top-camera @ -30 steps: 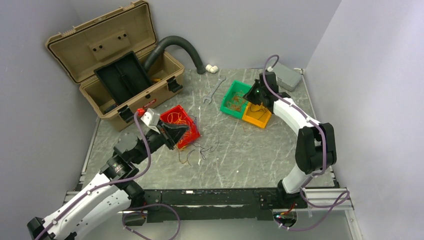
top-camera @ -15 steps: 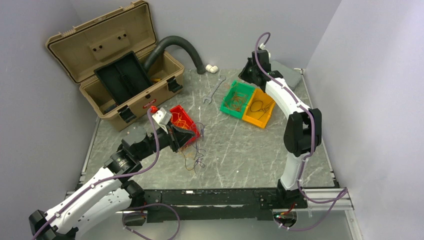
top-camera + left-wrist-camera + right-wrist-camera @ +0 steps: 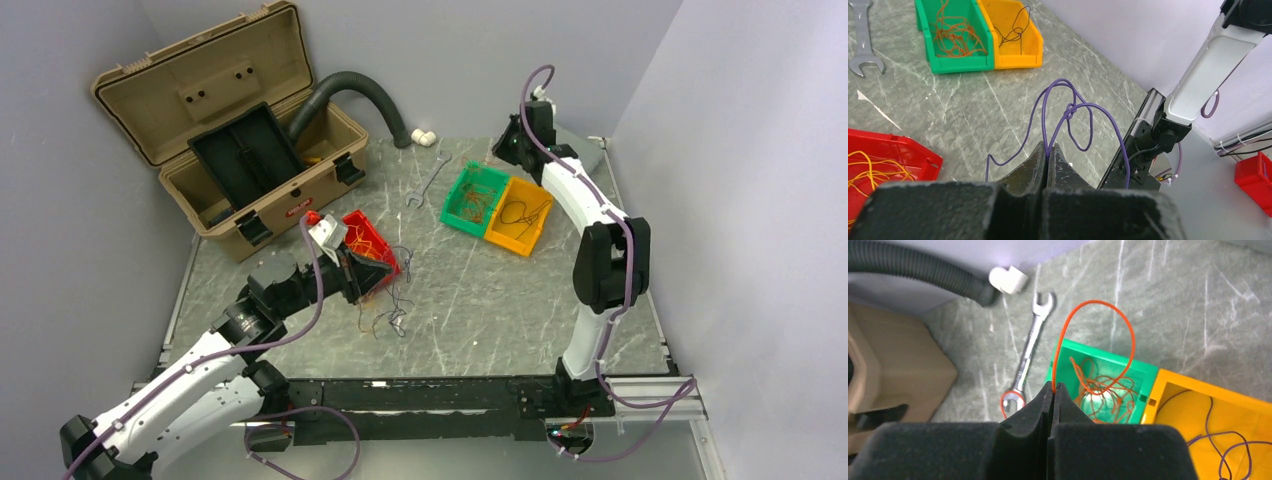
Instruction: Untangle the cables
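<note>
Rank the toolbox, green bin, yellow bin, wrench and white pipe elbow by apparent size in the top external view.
1. toolbox
2. green bin and yellow bin: these look about alike, so I leave them unranked
3. wrench
4. white pipe elbow

Toolbox (image 3: 230, 130) far left, wrench (image 3: 428, 180) between it and twin bins (image 3: 497, 206), cables (image 3: 390, 318) before third bin (image 3: 352, 217).

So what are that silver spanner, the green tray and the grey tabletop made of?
The silver open-ended spanner looks like bare polished metal: it glints. The green open-topped tray seems moulded plastic, smooth and evenly coloured. The grey tabletop looks like veined stone, though possibly printed laminate.
</note>
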`<state>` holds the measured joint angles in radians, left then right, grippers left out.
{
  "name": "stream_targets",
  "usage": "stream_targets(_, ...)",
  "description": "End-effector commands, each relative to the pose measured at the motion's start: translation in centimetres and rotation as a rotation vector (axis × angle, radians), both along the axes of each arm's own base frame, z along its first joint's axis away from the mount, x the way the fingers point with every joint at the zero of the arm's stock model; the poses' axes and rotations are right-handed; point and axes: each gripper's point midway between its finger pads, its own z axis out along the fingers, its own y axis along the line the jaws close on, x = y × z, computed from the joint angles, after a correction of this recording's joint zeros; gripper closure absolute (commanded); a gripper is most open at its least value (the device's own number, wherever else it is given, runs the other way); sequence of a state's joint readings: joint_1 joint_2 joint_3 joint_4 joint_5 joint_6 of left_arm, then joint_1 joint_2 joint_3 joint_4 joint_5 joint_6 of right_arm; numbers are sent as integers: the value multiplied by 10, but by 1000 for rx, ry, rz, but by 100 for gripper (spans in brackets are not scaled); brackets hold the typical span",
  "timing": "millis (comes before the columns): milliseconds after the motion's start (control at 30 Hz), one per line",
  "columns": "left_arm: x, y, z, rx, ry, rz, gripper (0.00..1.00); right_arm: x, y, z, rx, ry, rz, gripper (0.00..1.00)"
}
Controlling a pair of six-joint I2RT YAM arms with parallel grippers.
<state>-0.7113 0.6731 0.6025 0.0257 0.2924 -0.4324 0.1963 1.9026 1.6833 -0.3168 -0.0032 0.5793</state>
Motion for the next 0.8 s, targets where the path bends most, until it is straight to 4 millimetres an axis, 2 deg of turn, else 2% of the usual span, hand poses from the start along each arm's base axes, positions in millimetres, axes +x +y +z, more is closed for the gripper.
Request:
stream_targets(0,-1,-7,14,-41,-29,-30,100,-8,8,-24,-73,-62,53,100)
stream_targets(67,-1,-9,9,-37,-19,-41,100,-14,5,-51,-148,-35,33,100)
stream_targets(167,-1,-11,1,-23,-1,-44,100,-25,2,-79,-234,29,24,100)
stream_targets(267,0,-11,-3,-15,5,-40,100,-36,10,-89,-314,35,28,100)
stream_targets(333,2,-11,-5,-10,7,-38,100,-37,17,-94,-353,44,47,100)
stream_targets(433,3,-14,-6,0,11,-47,100,-35,25,-112,-398,110,70,100)
stream_targets(567,4,-13,-12,25,23,-39,100,-34,50,-143,-347,190,190,100)
stream_targets(633,4,-12,-16,34,28,-35,100,-35,52,-158,-321,239,186,100)
stream_targets(700,3,-11,-18,42,34,-36,100,-36,56,-164,-254,261,192,100)
stream_targets(767,3,-11,-20,48,38,-37,100,-38,64,-162,-112,257,229,100)
